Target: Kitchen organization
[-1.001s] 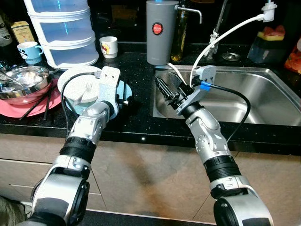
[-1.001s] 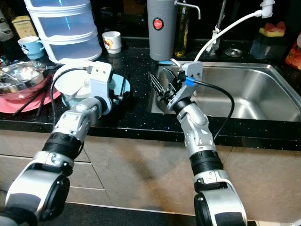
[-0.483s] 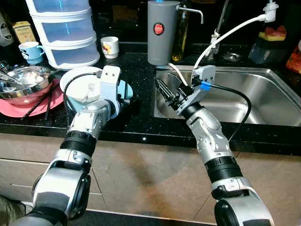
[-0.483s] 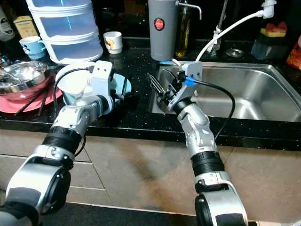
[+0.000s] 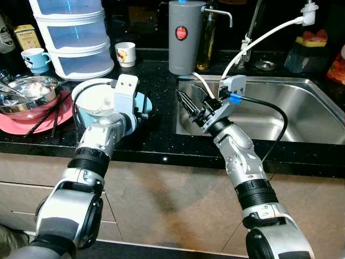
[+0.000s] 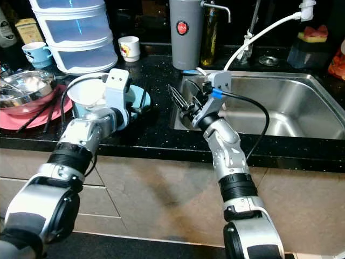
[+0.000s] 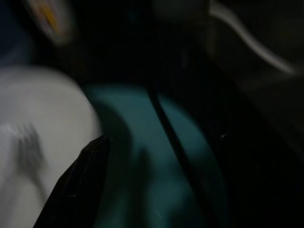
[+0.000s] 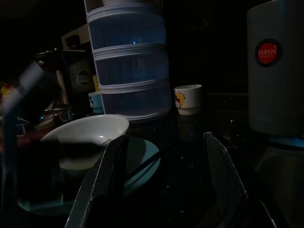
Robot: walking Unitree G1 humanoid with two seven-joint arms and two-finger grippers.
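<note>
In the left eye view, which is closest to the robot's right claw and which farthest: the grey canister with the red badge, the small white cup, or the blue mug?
From the right gripper, at the sink's left end:
1. Grey canister, just behind it on the counter.
2. Small white cup, further back toward the robot's left.
3. Blue mug, far off at the counter's left end.

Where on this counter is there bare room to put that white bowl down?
Bare black countertop lies between the light blue plate and the steel sink, in front of the grey cylindrical dispenser. The sink basin also looks bare. Left is crowded: metal bowl on pink tray, stacked clear containers, small cups. The left gripper holds the white bowl.
</note>
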